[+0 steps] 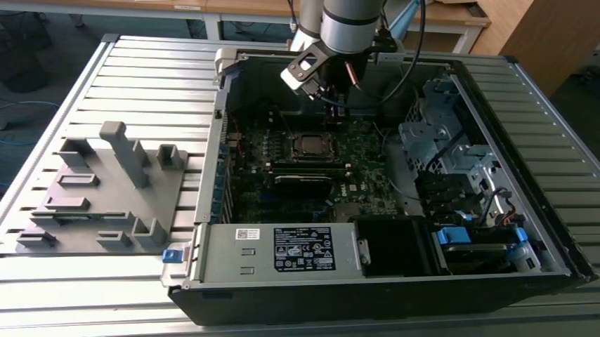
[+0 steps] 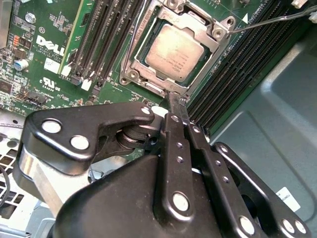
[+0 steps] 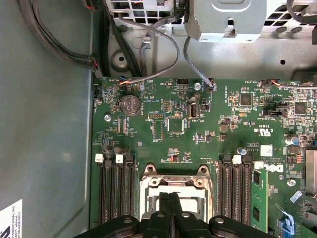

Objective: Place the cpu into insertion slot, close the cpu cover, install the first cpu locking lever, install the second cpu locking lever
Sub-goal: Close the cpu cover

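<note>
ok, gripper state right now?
Gripper: shut, nothing visible between its fingers, tips at the edge of the cpu cover.

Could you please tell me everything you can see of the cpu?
The cpu is a flat square chip with a dull silvery-grey metal top that carries faint print. It lies level, framed by the window of the cpu cover, whose silvery metal borders its edges. The gripper, fingers together, is at the outer edge of that frame and is not touching the chip's top.
</note>
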